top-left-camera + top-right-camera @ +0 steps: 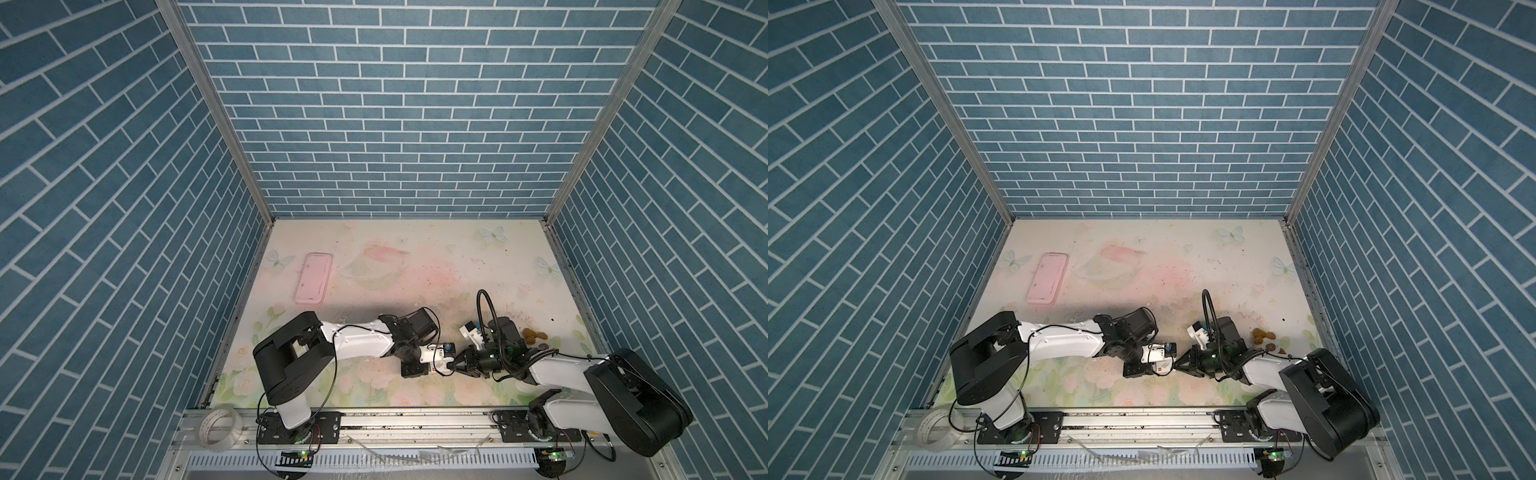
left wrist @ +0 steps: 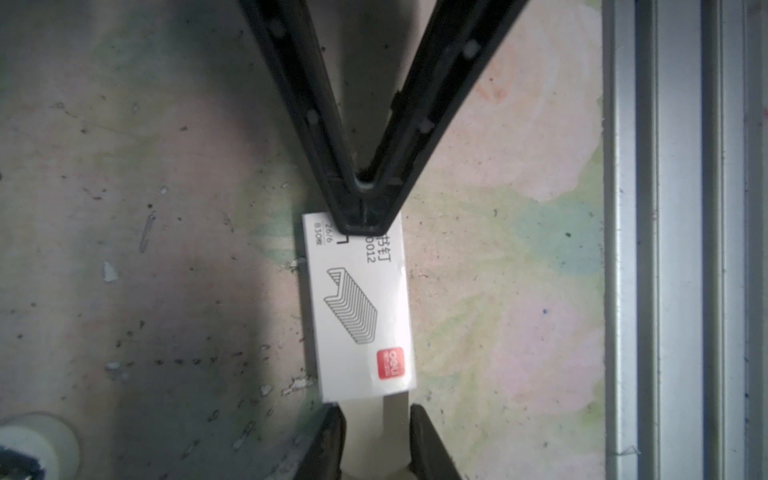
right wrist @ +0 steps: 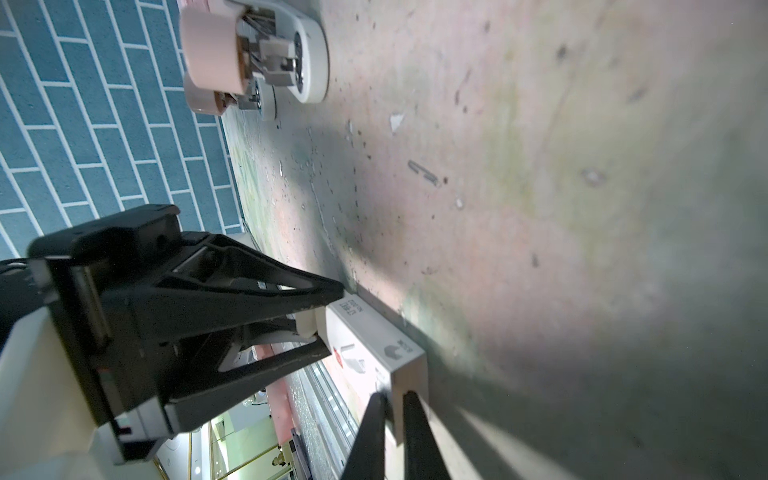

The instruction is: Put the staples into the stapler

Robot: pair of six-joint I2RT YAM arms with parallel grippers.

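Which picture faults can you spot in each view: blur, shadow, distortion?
Left wrist view: white sleeve sharp, shadow darkening the mat beside it. Right wrist view: sleeve's print blurred, mat smeared. Both top views: brick walls splayed by wide-angle lens.

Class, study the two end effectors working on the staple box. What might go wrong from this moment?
1. The right end effector pinches only one end of the white sleeve. It may slip off, or crush the card and jam the tray.
2. The left end effector grips the cream tray, which is well drawn out. If it comes free suddenly, its contents might scatter toward the nearby metal rail.
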